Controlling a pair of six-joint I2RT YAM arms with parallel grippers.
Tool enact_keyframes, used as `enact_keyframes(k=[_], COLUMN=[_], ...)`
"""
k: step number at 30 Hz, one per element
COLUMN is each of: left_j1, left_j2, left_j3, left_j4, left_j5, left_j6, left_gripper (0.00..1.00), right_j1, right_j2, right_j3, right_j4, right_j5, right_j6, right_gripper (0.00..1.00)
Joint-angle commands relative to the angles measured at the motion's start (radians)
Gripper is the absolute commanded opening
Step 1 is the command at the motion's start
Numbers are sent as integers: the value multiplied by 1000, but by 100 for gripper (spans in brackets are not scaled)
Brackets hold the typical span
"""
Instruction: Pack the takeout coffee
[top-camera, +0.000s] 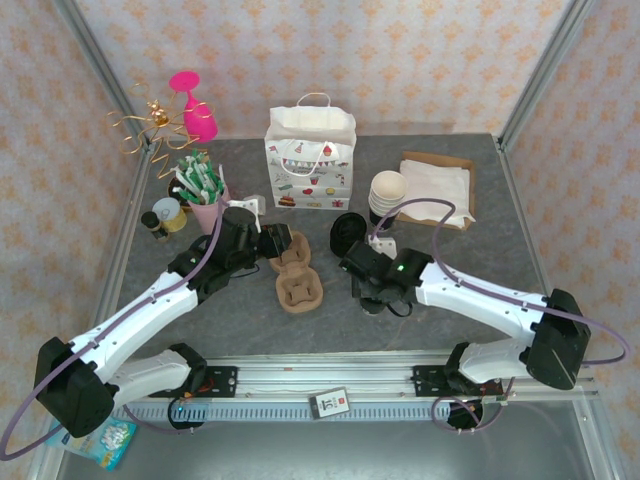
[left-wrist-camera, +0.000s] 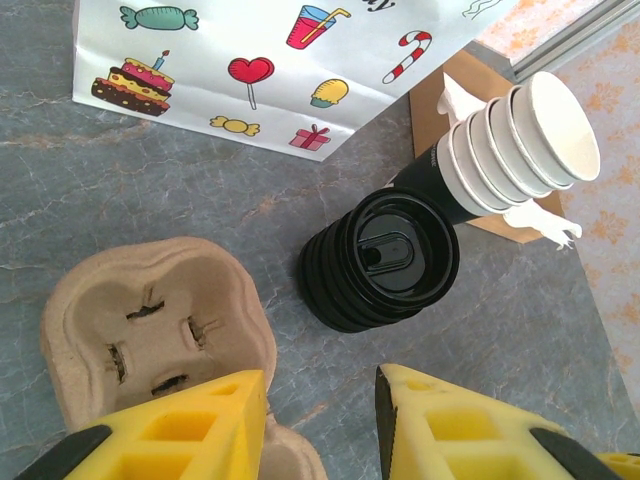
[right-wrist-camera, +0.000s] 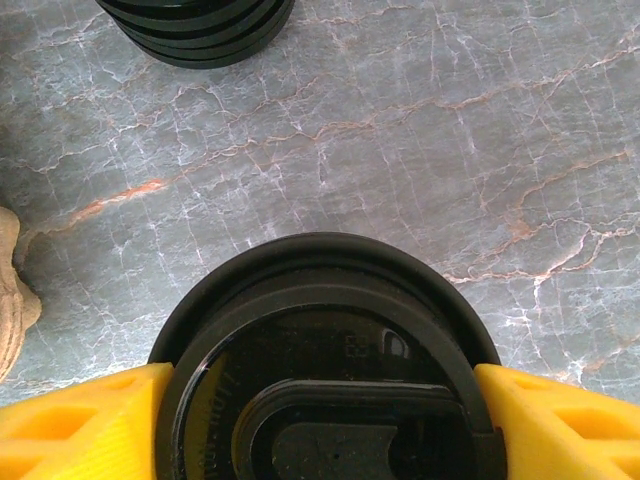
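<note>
While my right gripper (right-wrist-camera: 322, 378) presses its two yellow fingers (right-wrist-camera: 80, 425) against opposite sides of the one takeout coffee (right-wrist-camera: 320, 300), the cup sits upright between them with its round black lid on top. From above, that coffee is just right of the single pulp carrier (left-wrist-camera: 150, 310) and nearer to my bases than the one stack of loose black lids (left-wrist-camera: 385, 255). I cannot tell whether its base touches the grey table (right-wrist-camera: 420, 130).

My left gripper (left-wrist-camera: 320, 385) hangs over the carrier with its jaws partly spread. One finger lies over the rim of a well, the other over bare table, and grey surface shows in the gap. I cannot tell whether either finger touches the pulp. The carrier has two wells, both empty. The lid stack shows roughly five ridges. Beside it, one stack of lidless cups (left-wrist-camera: 520, 140) stands upright, about five cream rims nested. One printed gift bag (left-wrist-camera: 250, 60) stands behind the carrier.
</note>
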Motion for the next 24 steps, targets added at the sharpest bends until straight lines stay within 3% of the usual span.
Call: enact_keyframes(k=[1,11,24], left_j1=[-4,-4,-4], left_j2=[5,8,7], left_j3=[-8,-3,-2], left_j4=[-23,-13,-10], left_j5=[-29,-23,-17], left_j6=[19,10,11], left_gripper=[37,36,36], right_j1=[4,4,5], right_j2=[38,29,-31], right_j3=[-95,-143,-19], right_j4=[1,30,7], right_j5=[-54,-69,-55], right_j6=[15,23,28], right_gripper=[74,78,87])
